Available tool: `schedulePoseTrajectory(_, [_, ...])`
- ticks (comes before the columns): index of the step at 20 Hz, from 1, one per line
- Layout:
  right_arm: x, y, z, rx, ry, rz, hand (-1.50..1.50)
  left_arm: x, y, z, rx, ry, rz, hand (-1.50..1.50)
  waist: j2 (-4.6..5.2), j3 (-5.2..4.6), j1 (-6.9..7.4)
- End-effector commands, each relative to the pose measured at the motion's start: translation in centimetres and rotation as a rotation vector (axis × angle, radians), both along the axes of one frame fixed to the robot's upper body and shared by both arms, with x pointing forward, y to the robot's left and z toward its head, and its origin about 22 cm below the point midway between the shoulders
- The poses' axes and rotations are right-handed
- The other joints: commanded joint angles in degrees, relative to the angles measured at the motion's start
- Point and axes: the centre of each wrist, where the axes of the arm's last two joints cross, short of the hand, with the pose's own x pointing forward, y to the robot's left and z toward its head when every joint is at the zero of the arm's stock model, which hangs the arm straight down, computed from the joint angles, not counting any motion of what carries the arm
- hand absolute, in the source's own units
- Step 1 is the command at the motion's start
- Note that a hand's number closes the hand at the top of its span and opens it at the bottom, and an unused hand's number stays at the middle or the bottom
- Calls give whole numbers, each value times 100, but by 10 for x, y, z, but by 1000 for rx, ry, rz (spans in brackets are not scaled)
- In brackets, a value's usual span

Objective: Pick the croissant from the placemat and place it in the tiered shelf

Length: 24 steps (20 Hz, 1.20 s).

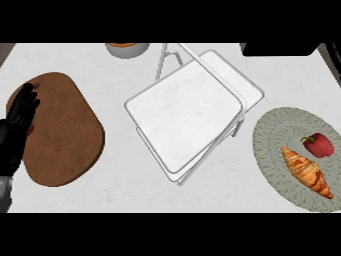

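Your left hand rests at the counter's left edge, fingers straight and relaxed, holding nothing, over the left rim of the brown oval mat. Your right hand is partly in view. The white tiered shelf stands mid-counter, between that hand and the target. The croissant lies well to the right, on the grey patterned placemat near the counter's right edge, just below a red bell pepper. Its long axis runs diagonally, upper-left to lower-right. The right side is clearly nearer, so expect the right hand to do the pick.
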Motion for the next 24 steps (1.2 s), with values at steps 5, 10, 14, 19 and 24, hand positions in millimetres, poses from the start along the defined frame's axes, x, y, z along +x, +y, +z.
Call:
schedulePoseTrajectory(5, [-30,-95,36,-438,-108,-57,150,-27,2,-64,-205,331,88,0,109,62,-119])
schedulePoseTrajectory(10, [-57,-179,-7,-694,184,-404,150,-32,-18,-81,-315,441,43,0,179,75,18])
schedulePoseTrajectory(14, [-76,-221,-30,-709,134,-263,-150,-16,-23,-86,-312,446,8,0,141,71,108])
schedulePoseTrajectory(19, [-88,-233,-4,-841,176,-45,-150,-8,-27,-86,-319,482,29,0,108,62,39])
schedulePoseTrajectory(24, [-86,-206,12,-972,231,58,-150,-20,-15,-90,-307,473,36,0,73,50,30])
